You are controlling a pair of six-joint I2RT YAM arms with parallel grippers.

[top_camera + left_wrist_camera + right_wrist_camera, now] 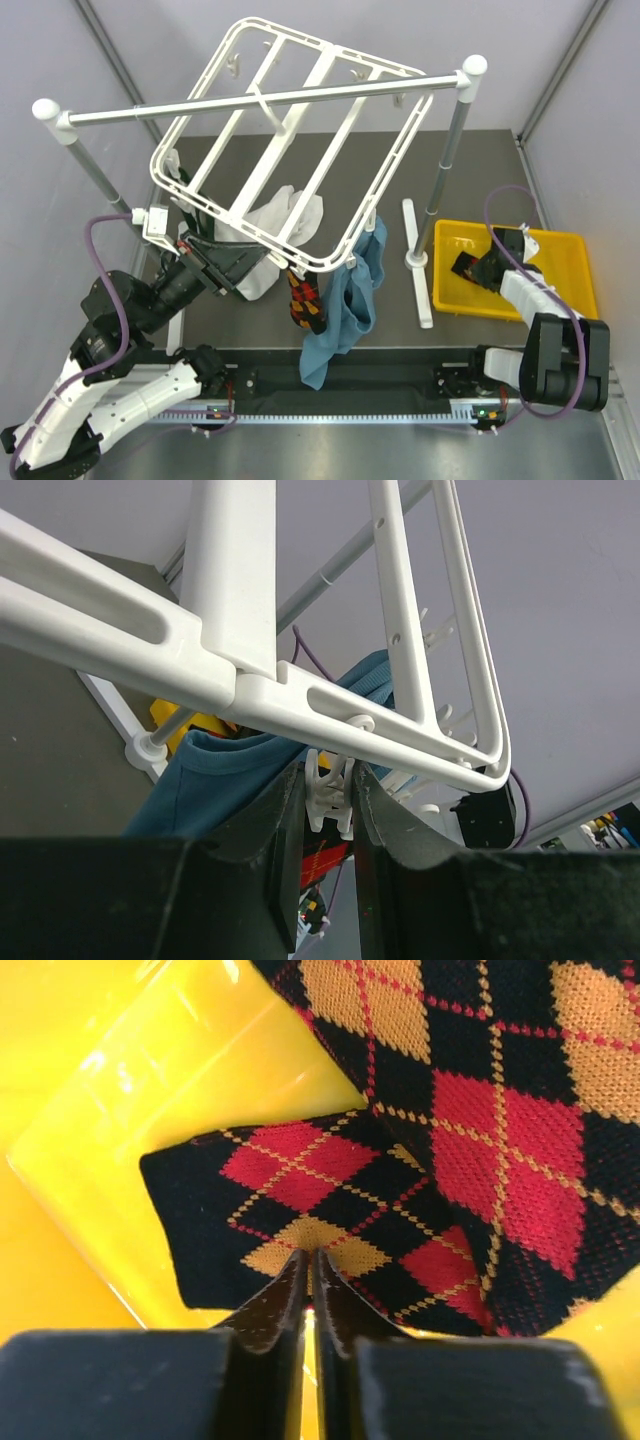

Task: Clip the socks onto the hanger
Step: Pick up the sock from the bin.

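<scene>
The white hanger (290,150) hangs tilted from a silver rail. One argyle sock (306,300) hangs from its near edge. My left gripper (272,263) is beside it, shut on a small white clip (330,785) under the hanger's bar (230,610). Part of that sock's red pattern (325,860) shows behind the clip. The second argyle sock (463,265) lies in the yellow bin (560,250). My right gripper (480,268) is down in the bin. In the right wrist view its jaws (310,1257) are pinched on the edge of this sock (450,1110).
A teal-blue cloth (350,300) and a white cloth (280,225) hang from the hanger, the teal one (220,775) right beside the clip. The silver rail (260,100) stands on two posts; its right post and foot (418,260) stand just left of the bin.
</scene>
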